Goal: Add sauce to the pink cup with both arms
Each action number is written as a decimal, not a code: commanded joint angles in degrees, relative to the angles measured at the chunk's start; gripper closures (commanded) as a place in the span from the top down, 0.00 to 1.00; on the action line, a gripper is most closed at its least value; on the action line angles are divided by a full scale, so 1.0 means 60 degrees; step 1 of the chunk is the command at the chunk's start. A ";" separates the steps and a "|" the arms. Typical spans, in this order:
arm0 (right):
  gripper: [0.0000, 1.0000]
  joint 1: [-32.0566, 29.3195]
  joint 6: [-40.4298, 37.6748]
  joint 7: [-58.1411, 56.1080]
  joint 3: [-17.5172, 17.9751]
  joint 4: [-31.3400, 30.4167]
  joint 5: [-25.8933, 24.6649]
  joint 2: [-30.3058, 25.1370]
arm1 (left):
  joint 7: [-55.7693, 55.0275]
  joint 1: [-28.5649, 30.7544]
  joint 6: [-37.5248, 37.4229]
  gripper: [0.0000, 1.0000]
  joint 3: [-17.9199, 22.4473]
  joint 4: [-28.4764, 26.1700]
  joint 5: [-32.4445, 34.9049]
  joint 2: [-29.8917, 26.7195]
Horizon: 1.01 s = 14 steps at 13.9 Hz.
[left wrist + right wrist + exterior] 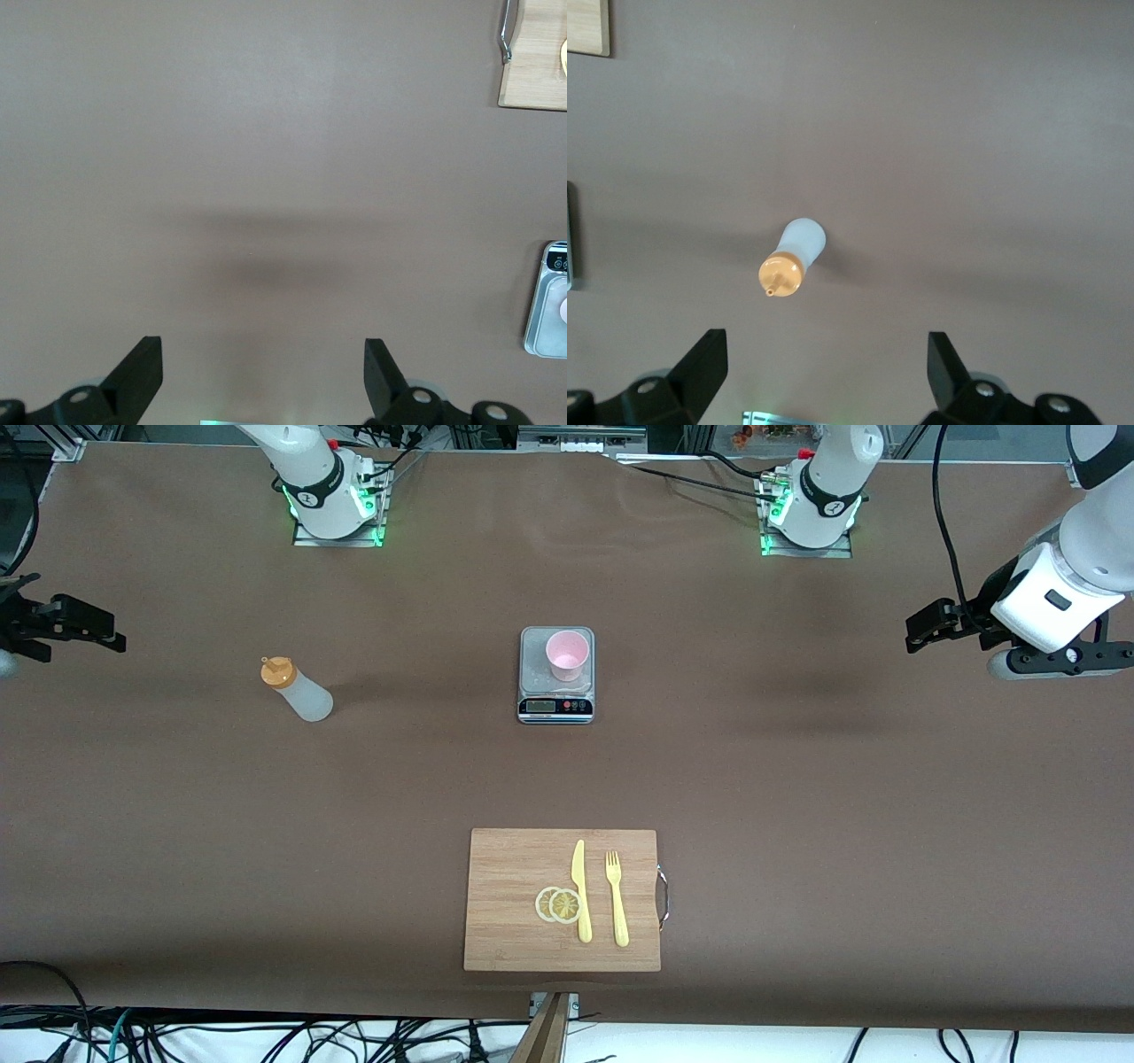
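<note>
sauce (298, 691): one bottle, whitish with an orange cap, standing alone on the brown table (797, 797) toward the right arm's end, well apart from everything else. also seen from above in the right wrist view (793, 258), untouched.

pink cup (567, 654): one, upright on a small grey scale (555, 691) at mid-table, about as far from the front camera as the bottle.

one wooden cutting board (514, 921) nearer to the front camera than the scale, carrying one yellow knife (580, 890), one yellow fork (617, 899) beside it, and two overlapping lemon slices (559, 904) touching the knife. metal handle on the board's edge toward the left arm's end.

two arms, two grippers, the left waiting, the right moving. right gripper (84, 627) up over the table edge at its own end, fingers (700, 372) spread wide, gripping nothing. left gripper (930, 624) up over the bare table at its own end, fingers (137, 376) likewise spread wide and empty.

nothing standing between bottle and scale, only bare table.
</note>
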 commanded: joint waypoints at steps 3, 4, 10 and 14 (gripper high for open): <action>1.00 -0.0282 -0.0103 0.1046 0.0698 -0.0552 -0.0331 -0.0434 | 0.0056 0.0043 -0.0022 1.00 -0.0012 0.0049 -0.0100 -0.0005; 1.00 -0.0282 -0.0103 0.1075 0.0698 -0.0523 -0.0375 -0.0404 | 0.0056 0.0043 -0.0022 1.00 -0.0012 0.0049 -0.0100 -0.0005; 1.00 -0.0282 -0.0103 0.0958 0.0625 -0.0317 -0.0346 -0.0067 | 0.0056 0.0043 -0.0037 1.00 -0.0012 0.0049 -0.0100 -0.0005; 1.00 -0.0282 -0.0103 0.0987 0.0625 -0.0303 -0.0361 -0.0067 | 0.0056 0.0043 -0.0037 1.00 -0.0012 0.0049 -0.0100 -0.0005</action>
